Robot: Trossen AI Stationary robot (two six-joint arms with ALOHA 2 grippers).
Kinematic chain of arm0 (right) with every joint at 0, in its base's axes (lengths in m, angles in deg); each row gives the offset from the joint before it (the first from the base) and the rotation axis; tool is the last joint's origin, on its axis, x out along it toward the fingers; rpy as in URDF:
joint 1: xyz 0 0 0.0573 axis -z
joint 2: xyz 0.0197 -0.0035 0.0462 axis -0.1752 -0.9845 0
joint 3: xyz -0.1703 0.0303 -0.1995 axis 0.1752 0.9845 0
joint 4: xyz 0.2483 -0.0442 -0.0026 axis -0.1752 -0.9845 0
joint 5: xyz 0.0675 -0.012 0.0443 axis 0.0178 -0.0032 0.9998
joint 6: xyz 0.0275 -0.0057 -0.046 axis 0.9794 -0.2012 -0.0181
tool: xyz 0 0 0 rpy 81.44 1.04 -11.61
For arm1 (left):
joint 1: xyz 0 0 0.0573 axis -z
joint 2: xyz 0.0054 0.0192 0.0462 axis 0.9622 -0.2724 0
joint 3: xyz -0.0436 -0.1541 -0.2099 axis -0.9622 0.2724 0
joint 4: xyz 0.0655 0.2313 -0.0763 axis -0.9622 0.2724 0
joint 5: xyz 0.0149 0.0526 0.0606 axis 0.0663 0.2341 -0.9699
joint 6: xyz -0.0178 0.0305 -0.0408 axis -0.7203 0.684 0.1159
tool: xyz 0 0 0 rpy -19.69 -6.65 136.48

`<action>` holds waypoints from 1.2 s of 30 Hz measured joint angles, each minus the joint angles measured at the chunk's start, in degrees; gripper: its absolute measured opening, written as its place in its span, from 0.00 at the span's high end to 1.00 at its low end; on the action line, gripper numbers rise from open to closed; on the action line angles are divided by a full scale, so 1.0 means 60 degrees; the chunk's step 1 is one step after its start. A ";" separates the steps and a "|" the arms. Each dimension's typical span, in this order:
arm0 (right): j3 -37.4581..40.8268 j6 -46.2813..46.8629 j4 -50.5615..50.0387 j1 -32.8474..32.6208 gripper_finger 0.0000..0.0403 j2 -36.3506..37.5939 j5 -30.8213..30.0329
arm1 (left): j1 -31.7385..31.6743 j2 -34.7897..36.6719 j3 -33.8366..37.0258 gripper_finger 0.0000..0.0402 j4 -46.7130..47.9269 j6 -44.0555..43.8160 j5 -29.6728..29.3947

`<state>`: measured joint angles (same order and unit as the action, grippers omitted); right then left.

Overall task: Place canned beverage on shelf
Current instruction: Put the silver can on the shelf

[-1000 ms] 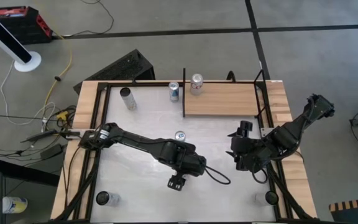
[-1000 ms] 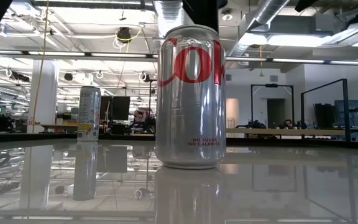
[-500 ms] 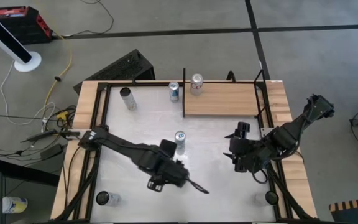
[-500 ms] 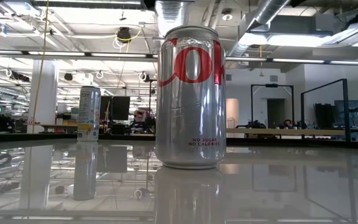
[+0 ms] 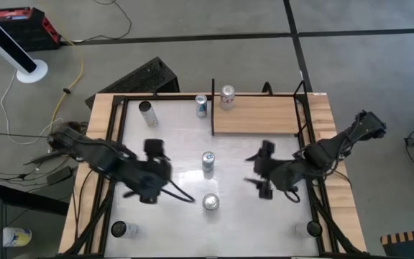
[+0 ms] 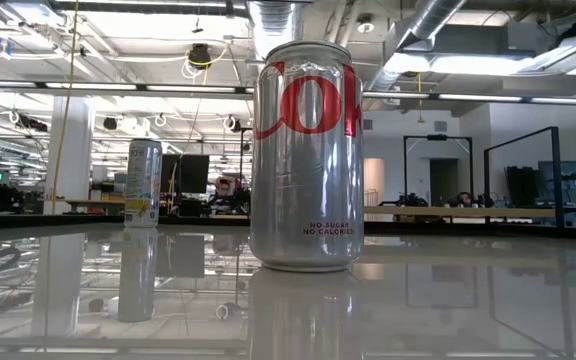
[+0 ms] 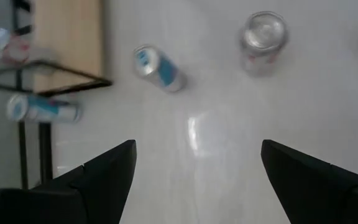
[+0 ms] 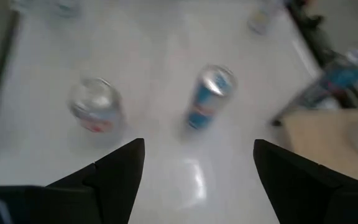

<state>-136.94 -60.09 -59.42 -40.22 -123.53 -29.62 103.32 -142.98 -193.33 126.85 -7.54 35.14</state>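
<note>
A silver can with red letters point(image 5: 210, 202) stands upright on the white tabletop, near the middle; it also shows in the low view point(image 6: 306, 155). A blue can point(image 5: 208, 162) stands just behind it. The wooden shelf point(image 5: 257, 115) is at the far right, with one can point(image 5: 227, 95) on its far left corner. My left gripper point(image 5: 157, 171) is open and empty, left of the two cans point(image 7: 197, 149). My right gripper point(image 5: 259, 169) is open and empty, right of them point(image 8: 197, 146).
Two more cans point(image 5: 146, 111) point(image 5: 201, 106) stand at the far side, left of the shelf's black post point(image 5: 213, 108). A can stands in each near corner point(image 5: 124, 229) point(image 5: 313, 228). Black frame rails run along the table's left and right sides.
My left gripper has swung from over the silver can toward the table's left edge and a little toward the far edge, so the can now shows from above. My right gripper has moved toward the table's left, nearer the two middle cans. No can has moved.
</note>
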 joint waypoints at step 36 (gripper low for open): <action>0.0002 -0.0782 0.5261 0.0965 0.12 -0.4202 0.3107 | 0.0859 1.2166 1.2620 0.18 -0.7596 -0.0853 -0.1204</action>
<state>-136.93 -64.78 -27.85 -34.43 -148.75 -10.98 108.47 -69.98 -117.61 81.27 -12.66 27.92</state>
